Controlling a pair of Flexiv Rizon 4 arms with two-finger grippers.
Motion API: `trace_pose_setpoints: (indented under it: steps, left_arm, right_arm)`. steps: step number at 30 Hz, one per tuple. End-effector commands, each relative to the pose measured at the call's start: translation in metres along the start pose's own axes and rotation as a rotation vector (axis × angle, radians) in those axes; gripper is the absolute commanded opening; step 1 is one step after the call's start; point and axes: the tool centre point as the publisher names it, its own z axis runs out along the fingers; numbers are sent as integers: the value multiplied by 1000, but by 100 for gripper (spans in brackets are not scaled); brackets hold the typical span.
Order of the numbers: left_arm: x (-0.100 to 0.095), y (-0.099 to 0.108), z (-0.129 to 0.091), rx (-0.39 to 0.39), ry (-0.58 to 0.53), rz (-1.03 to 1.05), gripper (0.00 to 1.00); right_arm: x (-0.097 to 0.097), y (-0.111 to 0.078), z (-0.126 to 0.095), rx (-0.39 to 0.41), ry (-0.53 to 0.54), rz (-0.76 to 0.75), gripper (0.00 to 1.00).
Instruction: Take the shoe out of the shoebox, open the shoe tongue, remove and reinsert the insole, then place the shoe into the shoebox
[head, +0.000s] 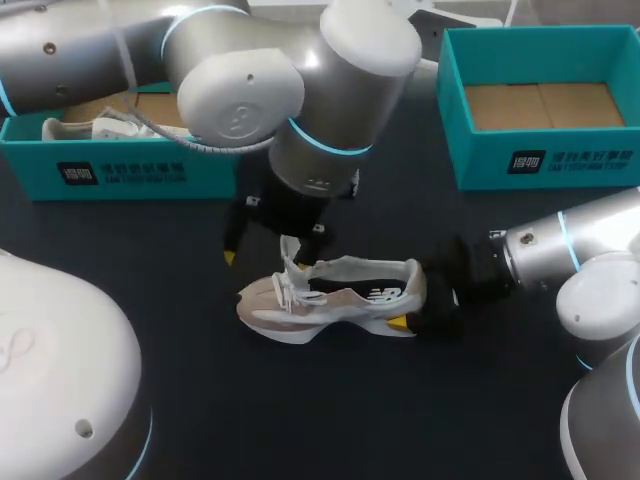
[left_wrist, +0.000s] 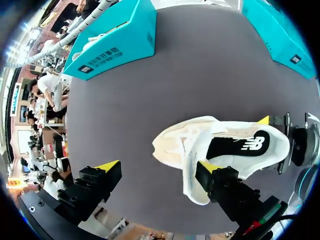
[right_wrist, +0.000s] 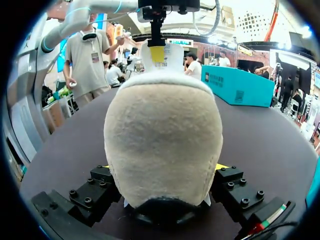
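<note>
A beige and white shoe stands upright on the dark table, toe to the left. Its white tongue is pulled up and out. My left gripper hangs over the laces, open wide. In the left wrist view the tongue rests against one of the left gripper's fingers and nothing touches the other. My right gripper is shut on the shoe's heel. In the right wrist view the heel fills the space between the right gripper's fingers.
A teal shoebox at the back left holds another pale shoe. A second teal shoebox stands at the back right with only its cardboard floor showing. My left arm's big elbow hangs over the middle back of the table.
</note>
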Motion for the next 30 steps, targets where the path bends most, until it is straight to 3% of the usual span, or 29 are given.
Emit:
trace_pose_setpoints:
  steps: [1,7,14,16,28,29,30]
  left_arm:
    - [-17,-1,-30,39,138,128,100]
    - [-8,-3,-67,107,257,495,100]
    - [20,3,-93,152,327,1087,100]
    - [29,10,-100,208,343,1231,100]
    - [71,10,-136,337,516,1640,100]
    - [73,9,-138,333,534,1658,81]
    - [76,8,-140,338,544,1674,52]
  right_arm:
    - [0,-1,2,3,-2,-1,0]
    - [0,-1,2,3,-2,-1,0]
    - [0,-1,2,3,-2,-1,0]
    - [0,-1,2,3,-2,-1,0]
    - [0,-1,2,3,-2,-1,0]
    - [0,-1,2,3,-2,-1,0]
    - [0,-1,2,3,-2,-1,0]
